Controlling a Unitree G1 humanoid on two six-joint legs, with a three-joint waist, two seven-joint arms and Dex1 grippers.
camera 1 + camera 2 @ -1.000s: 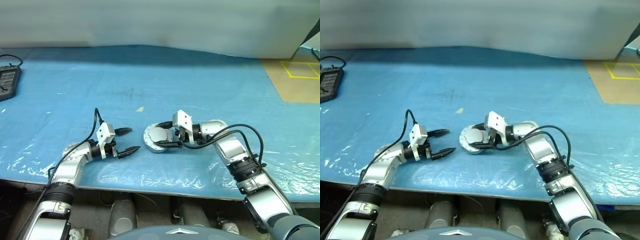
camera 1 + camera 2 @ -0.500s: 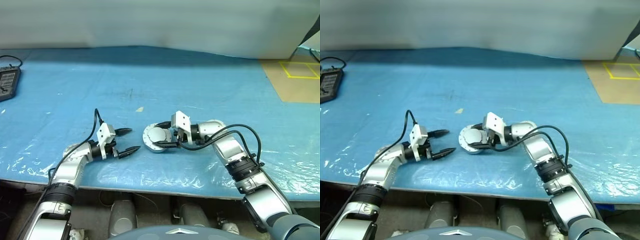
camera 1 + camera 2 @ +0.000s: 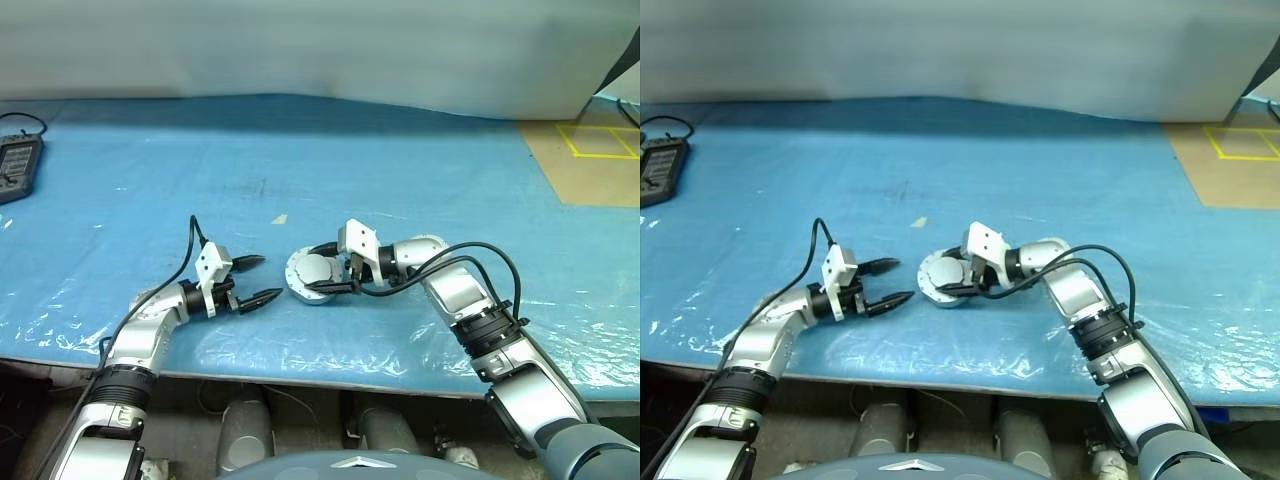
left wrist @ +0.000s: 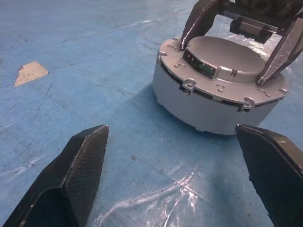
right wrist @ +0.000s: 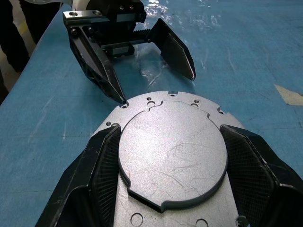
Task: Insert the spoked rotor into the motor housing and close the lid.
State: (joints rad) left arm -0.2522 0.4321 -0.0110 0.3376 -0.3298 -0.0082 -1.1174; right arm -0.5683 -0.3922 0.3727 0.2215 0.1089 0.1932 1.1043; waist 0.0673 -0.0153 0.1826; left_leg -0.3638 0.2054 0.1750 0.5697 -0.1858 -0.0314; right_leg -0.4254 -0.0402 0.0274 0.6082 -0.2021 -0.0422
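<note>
both arms reach in low and bent toward each other. the left pincer (image 3: 256, 280) points level toward the right one, its two black fingers spread wide apart with nothing between them. the right pincer (image 3: 325, 268) points leftward and slightly down, its fingers clamped on the lid (image 5: 171, 151).

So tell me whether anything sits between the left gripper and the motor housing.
Nothing visible does: only bare blue table cover lies between the open left gripper and the lidded motor housing, which the right gripper straddles from the far side.
</note>
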